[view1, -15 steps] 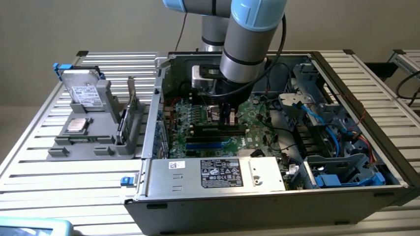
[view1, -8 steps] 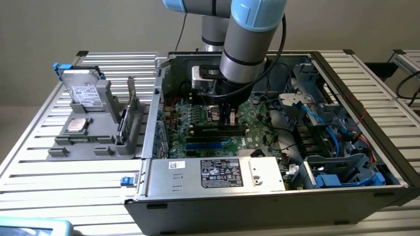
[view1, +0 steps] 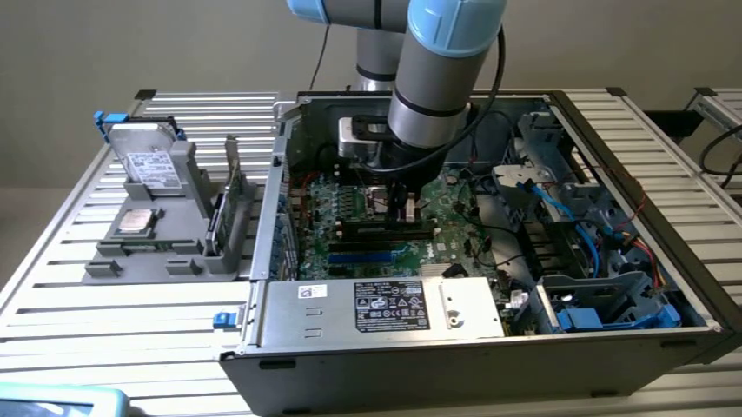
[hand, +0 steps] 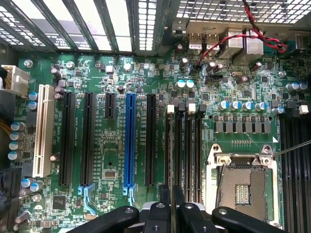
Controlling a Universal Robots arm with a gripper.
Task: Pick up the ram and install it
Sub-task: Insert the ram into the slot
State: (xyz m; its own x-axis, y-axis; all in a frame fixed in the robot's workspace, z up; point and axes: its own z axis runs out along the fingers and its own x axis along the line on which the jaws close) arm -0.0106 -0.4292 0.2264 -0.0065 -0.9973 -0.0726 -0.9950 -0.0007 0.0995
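My gripper [view1: 400,208] is down inside the open computer case [view1: 649,339], just above the green motherboard [view1: 360,252]. In the wrist view its black fingers [hand: 163,213] stand shut on the ram [hand: 170,160]. The ram is seen edge-on as a thin dark strip. It lines up along the outermost of the black memory slots [hand: 187,155], the one on the side of the expansion slots, with a white clip [hand: 170,108] at the slot's far end. Whether the ram is seated in the slot I cannot tell.
The open processor socket [hand: 241,187] lies beside the memory slots, and black and blue expansion slots [hand: 129,141] lie on their other side. Blue cables [view1: 579,217] and drive cages crowd the case toward the exterior view's right. A grey fixture [view1: 151,252] outside holds a hard drive [view1: 151,165], a silver processor [view1: 137,220] and a green card [view1: 238,204].
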